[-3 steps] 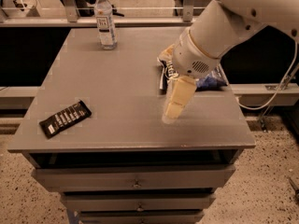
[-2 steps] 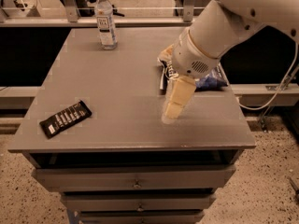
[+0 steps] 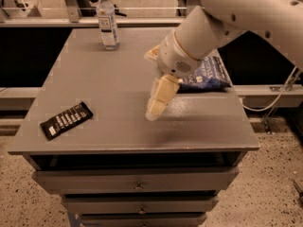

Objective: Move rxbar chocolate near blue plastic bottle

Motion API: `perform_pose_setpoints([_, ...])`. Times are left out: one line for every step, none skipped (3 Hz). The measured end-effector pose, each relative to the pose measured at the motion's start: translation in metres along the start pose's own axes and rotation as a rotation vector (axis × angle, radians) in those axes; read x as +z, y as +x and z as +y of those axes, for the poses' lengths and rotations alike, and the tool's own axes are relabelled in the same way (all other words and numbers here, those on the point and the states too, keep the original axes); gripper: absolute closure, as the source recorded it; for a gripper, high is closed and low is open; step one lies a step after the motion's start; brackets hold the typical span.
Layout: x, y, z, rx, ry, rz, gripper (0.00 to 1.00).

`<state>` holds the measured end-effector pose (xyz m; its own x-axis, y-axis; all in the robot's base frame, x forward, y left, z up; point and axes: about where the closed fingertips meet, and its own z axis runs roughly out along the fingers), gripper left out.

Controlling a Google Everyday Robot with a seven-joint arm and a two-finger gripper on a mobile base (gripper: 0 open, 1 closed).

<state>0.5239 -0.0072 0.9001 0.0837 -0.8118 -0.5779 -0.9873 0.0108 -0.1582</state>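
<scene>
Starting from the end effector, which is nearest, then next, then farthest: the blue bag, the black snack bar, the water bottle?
End effector hovers above the table.
1. Blue bag, just behind, right.
2. Black snack bar, front left.
3. Water bottle, far back left.

A single view, set high before the grey flat-topped drawer bench, tilted down toward its far edge; near enough that the top fills most of it; the cream-coloured gripper hangs mid-frame above the top.
</scene>
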Motion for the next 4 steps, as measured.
perform_pose_setpoints([0.047, -0.036, -0.024, -0.014, -0.02, -0.113, 0.0])
perform_pose_setpoints([0.085, -0.072, -0.036, -0.011, -0.059, -0.201, 0.0])
perform_pose_setpoints([0.116, -0.092, -0.03, 0.008, -0.113, -0.253, 0.0])
perform_pose_setpoints([0.14, -0.105, -0.02, 0.025, -0.173, -0.286, 0.0])
